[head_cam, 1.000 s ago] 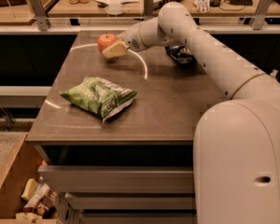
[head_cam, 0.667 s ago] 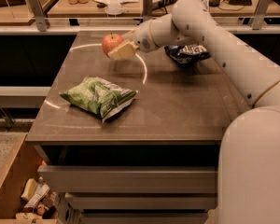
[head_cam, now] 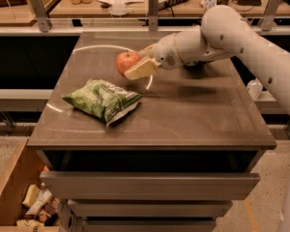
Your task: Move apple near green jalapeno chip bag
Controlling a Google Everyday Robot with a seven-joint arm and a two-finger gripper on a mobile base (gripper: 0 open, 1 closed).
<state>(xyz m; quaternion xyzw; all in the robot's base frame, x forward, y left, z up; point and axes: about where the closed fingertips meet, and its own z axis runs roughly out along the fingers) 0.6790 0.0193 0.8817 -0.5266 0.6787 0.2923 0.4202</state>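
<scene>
In the camera view, the gripper (head_cam: 137, 65) reaches in from the right with its fingers (head_cam: 141, 69) clenched on the apple (head_cam: 125, 61), holding it above the desk (head_cam: 198, 117), near and just behind the green jalapeno chip bag (head_cam: 102, 100), which lies crumpled on the desk's front left.

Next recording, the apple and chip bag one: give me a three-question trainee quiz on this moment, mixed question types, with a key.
1. True or false: the gripper is shut on the apple.
2. Pick one. The green jalapeno chip bag is: A) lying on the table, B) held in the gripper, C) resting on top of the apple.
3. Fill in: the apple and the bag are ___ (touching / apart).

Key: 1 true; 2 A; 3 apart.
</scene>
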